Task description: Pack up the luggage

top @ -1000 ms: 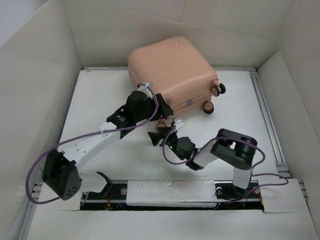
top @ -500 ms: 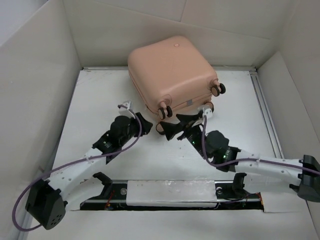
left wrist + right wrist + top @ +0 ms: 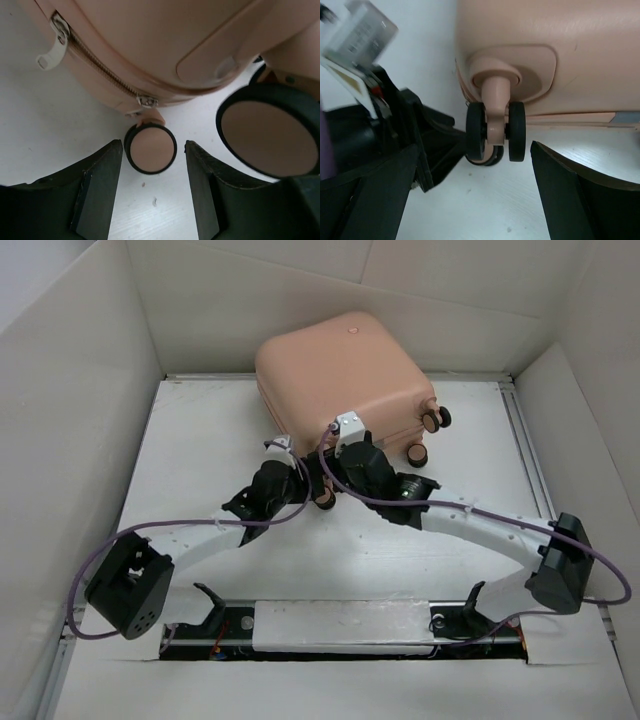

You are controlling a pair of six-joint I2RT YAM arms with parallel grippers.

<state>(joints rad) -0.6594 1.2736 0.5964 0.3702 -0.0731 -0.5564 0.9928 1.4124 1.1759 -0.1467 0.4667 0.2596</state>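
The luggage (image 3: 345,370) is a peach-pink hard-shell suitcase. It lies closed at the back of the table with its wheels facing the arms. My left gripper (image 3: 303,478) is open at its near left corner. In the left wrist view, a small caster wheel (image 3: 150,149) sits just ahead of the gap between the open fingers (image 3: 100,190) of my left gripper (image 3: 153,155). The zip pull (image 3: 145,101) is above the wheel. My right gripper (image 3: 335,462) is open at the same corner. My right gripper (image 3: 474,150) has its jaws set wide below a twin caster (image 3: 495,131) and touches nothing.
Two more casters (image 3: 433,420) stick out at the suitcase's right end. White walls (image 3: 80,410) enclose the table on the left, back and right. In the right wrist view the left arm's gripper (image 3: 420,135) is close beside the twin caster.
The right arm has raised its gripper beside the suitcase's near left wheels. The left gripper pulled back, then came in again to the same corner.
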